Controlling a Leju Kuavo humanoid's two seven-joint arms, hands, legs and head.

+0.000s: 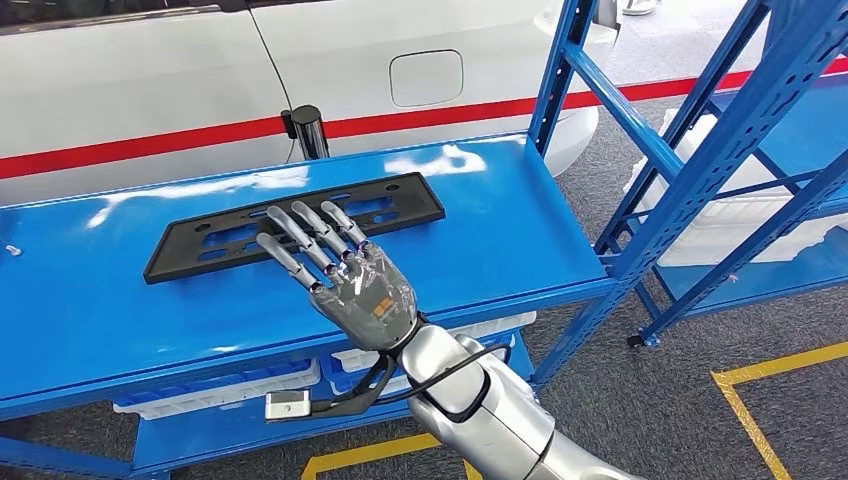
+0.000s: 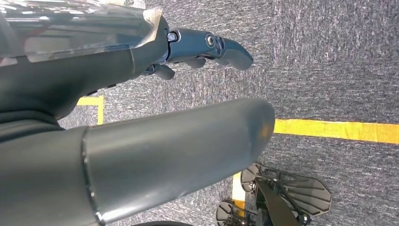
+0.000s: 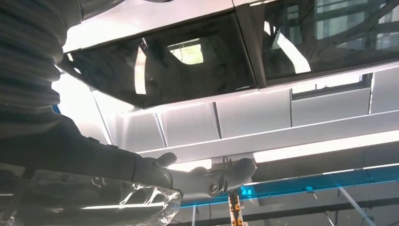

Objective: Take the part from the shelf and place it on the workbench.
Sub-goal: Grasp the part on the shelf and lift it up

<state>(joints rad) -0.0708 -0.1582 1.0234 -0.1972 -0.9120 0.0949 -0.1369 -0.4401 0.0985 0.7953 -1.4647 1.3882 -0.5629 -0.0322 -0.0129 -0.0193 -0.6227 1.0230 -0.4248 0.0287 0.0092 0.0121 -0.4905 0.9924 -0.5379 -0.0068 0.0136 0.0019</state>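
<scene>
The part, a flat black license-plate frame (image 1: 180, 255), lies on the blue shelf top (image 1: 500, 230) in the head view. My right hand (image 1: 345, 275) hovers over the frame's near edge with its back turned up and its fingers spread straight across the frame. It holds nothing. In the right wrist view the same hand (image 3: 188, 181) shows its fingers stretched out, with a car window beyond. My left hand (image 2: 141, 61) hangs above the grey carpet, fingers extended and holding nothing.
A white car (image 1: 150, 80) with a red stripe stands just behind the shelf. A short black post (image 1: 307, 130) rises at the shelf's far edge. Blue rack uprights (image 1: 700, 170) stand to the right. White bins (image 1: 215, 390) sit on the lower level. Yellow lines (image 1: 750, 400) mark the carpet.
</scene>
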